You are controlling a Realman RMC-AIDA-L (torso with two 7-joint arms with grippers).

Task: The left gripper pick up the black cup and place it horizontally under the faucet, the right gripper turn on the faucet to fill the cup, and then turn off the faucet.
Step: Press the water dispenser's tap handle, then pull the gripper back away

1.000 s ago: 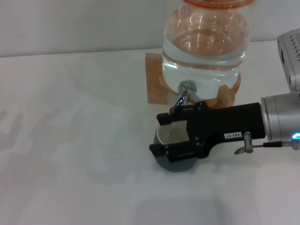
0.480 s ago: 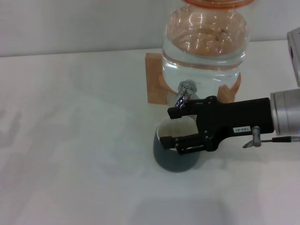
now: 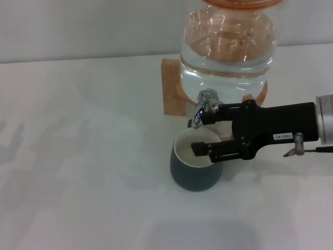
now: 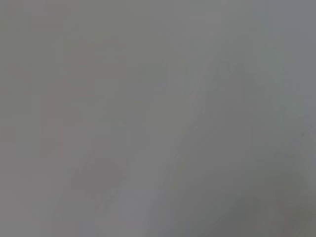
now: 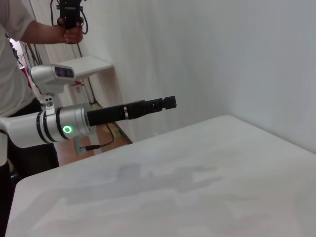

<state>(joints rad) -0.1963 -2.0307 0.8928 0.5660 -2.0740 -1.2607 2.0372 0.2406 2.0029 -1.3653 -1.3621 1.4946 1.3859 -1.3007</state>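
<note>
The cup (image 3: 196,167) stands upright on the table (image 3: 78,172), right of centre and nearer the far edge, its mouth below the spout. I cannot tell whether it holds any water. The right gripper (image 3: 203,134) reaches in from the right edge with its fingers well apart, one over the cup's rim and the other beside the faucet (image 3: 203,108).

The lower finger could catch the rim and push the cup out from under the spout. The upper finger could slide off the thin lever and leave the tap running, or press on the jar (image 3: 226,52) near the far edge and shift it on its stand (image 3: 170,94). The left gripper (image 5: 170,102) is held above the table.
</note>
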